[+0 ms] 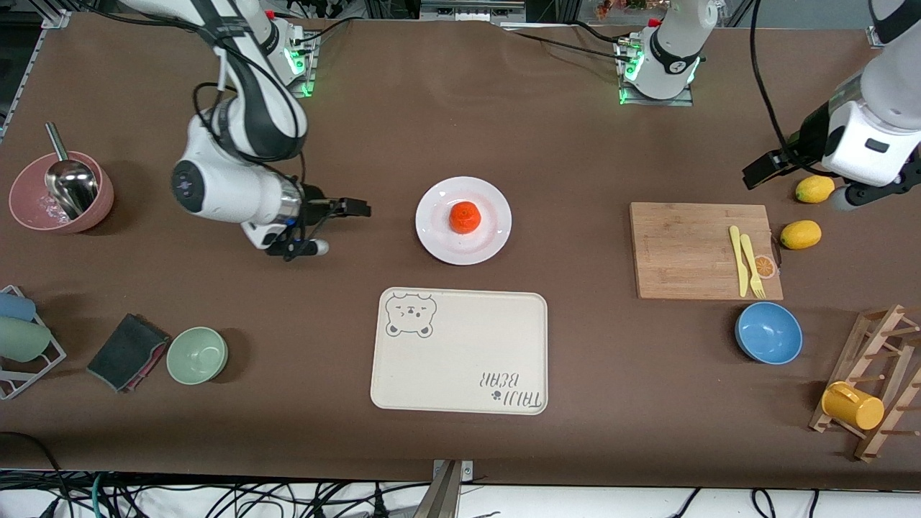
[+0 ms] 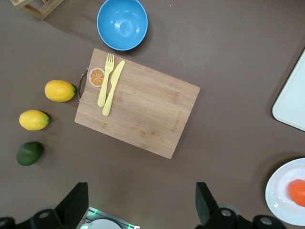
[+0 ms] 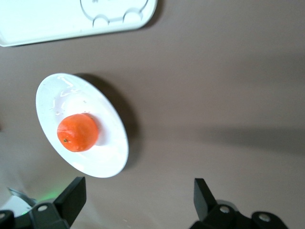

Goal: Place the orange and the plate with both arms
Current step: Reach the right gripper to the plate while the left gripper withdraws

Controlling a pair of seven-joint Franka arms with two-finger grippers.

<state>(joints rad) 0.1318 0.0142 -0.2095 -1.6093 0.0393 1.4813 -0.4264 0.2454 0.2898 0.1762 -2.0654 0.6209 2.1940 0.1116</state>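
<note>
The orange [image 1: 465,216] sits in the middle of the white plate [image 1: 496,241], on the table between the two arms. My right gripper [image 1: 345,229] is open and empty, well above the table beside the plate toward the right arm's end. Its wrist view shows the plate [image 3: 52,95], the orange [image 3: 77,132] and the open gripper [image 3: 138,195]. My left gripper [image 1: 797,188] is open and empty, raised over the lemons at the left arm's end. Its wrist view shows the open gripper [image 2: 141,205], the plate's edge [image 2: 281,195] and the orange [image 2: 298,192].
A cream bear tray [image 1: 460,360] lies nearer the camera than the plate. A wooden cutting board [image 1: 683,252] holds a yellow knife and fork. Two lemons [image 1: 801,234], an avocado [image 2: 29,153], a blue bowl [image 1: 768,332], a green bowl [image 1: 197,355], a pink bowl with ladle [image 1: 61,193] and a mug rack [image 1: 874,374] stand around.
</note>
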